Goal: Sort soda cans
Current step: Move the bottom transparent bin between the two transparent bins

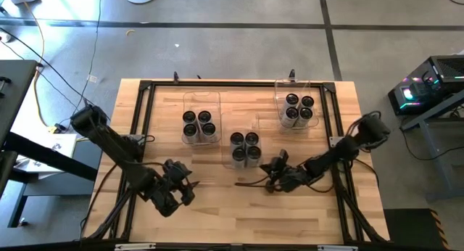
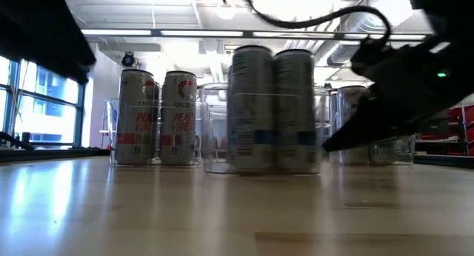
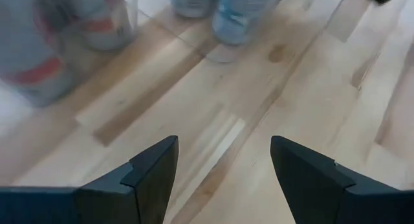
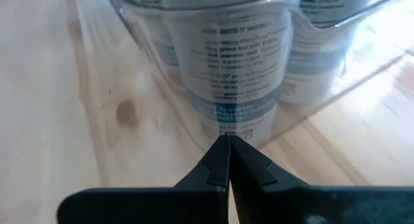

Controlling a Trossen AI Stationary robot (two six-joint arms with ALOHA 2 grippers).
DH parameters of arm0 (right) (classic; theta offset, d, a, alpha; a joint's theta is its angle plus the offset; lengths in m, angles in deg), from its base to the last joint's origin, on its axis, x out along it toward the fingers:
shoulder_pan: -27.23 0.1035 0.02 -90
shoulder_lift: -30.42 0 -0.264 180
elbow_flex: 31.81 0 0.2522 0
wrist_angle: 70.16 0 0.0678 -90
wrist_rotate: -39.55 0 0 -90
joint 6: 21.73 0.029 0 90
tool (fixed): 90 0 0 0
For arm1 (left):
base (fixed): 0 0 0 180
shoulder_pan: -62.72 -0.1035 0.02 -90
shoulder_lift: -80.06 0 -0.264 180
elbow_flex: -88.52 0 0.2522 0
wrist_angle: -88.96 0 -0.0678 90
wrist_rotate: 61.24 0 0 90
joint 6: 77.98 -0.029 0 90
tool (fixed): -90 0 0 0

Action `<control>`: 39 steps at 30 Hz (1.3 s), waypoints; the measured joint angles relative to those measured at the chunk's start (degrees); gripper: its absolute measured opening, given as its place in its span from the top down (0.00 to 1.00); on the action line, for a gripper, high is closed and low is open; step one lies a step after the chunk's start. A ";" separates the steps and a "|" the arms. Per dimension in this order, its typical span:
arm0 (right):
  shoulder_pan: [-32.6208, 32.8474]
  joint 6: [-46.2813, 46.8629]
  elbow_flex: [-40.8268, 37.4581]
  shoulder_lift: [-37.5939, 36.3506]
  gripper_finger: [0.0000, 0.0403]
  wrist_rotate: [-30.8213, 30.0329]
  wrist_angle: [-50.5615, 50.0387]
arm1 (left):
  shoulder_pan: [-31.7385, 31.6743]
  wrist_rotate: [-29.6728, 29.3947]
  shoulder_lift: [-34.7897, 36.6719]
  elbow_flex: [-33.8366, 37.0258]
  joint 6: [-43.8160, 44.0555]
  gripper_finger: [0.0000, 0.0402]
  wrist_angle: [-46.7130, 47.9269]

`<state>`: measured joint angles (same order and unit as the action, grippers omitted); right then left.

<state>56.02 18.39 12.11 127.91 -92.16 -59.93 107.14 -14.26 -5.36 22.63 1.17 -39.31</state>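
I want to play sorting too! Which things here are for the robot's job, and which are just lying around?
For the job: soda cans, four in each clear bin; open left gripper; shut right gripper.

Just lying about: cables on the floor, computer with coloured lights.

Shiny metal soda cans [image 2: 270, 112]; clear glossy plastic bins [image 4: 323, 36]; smooth pale wood table [image 1: 217, 215].

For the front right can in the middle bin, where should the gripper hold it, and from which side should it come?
Probably from straight above, gripping the upper sides of that can just under its round top. It stands upright, packed against three other cans inside the clear middle bin, so the bin's walls and the neighbours block a sideways approach. The right gripper, shut now beside the bin, would have to open first.
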 joint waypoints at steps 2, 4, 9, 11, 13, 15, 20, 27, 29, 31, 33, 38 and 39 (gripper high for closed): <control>-1.24 -0.34 1.77 1.69 1.00 0.06 -0.03 | -0.04 -0.89 0.00 3.00 0.03 0.40 -6.44; -2.60 -0.74 3.34 3.00 1.00 0.16 -0.40 | -0.15 -2.05 0.00 5.60 -1.79 0.40 -13.04; -6.49 -3.18 5.30 3.94 1.00 0.31 -3.02 | -0.15 -6.61 0.00 9.94 -8.11 0.40 -25.75; -8.01 -4.32 5.43 3.61 1.00 0.22 -4.48 | -0.15 -7.12 0.00 10.71 -9.21 0.40 -27.51; -9.41 -5.31 5.43 3.06 1.00 0.39 -5.68 | -0.15 -7.29 0.04 11.31 -9.26 0.40 -27.77; -10.74 -6.11 5.43 2.42 1.00 0.45 -7.42 | -0.15 -7.28 0.04 11.85 -8.87 0.40 -27.75; -12.96 -6.83 5.43 -0.73 1.00 0.08 -17.26 | -0.08 -0.50 0.20 12.12 -3.86 0.40 -24.43; -19.41 -9.88 5.39 -4.89 1.00 3.54 -20.35 | 2.90 7.30 0.31 12.10 10.13 0.40 -7.77; -21.89 -14.15 5.41 -4.35 1.00 8.45 -14.67 | 3.74 6.51 0.31 12.10 15.76 0.40 -0.99; -23.88 -17.18 5.32 -3.54 1.00 11.14 -11.09 | 4.37 5.23 0.31 12.10 20.50 0.40 4.15; -25.54 -18.93 5.32 -3.05 1.00 12.06 -9.46 | 4.87 3.95 0.31 12.10 23.25 0.40 7.29; -28.79 -27.41 5.39 -2.99 1.00 12.72 -7.97 | 4.98 2.48 0.31 12.10 23.81 0.40 8.25; -29.38 -28.75 5.39 -2.99 1.00 12.83 -7.31 | 4.98 2.18 0.31 12.10 23.81 0.40 8.30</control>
<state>26.64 -10.36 17.50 124.92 -79.33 -67.24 112.13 -12.08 -5.06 34.73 24.98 -31.01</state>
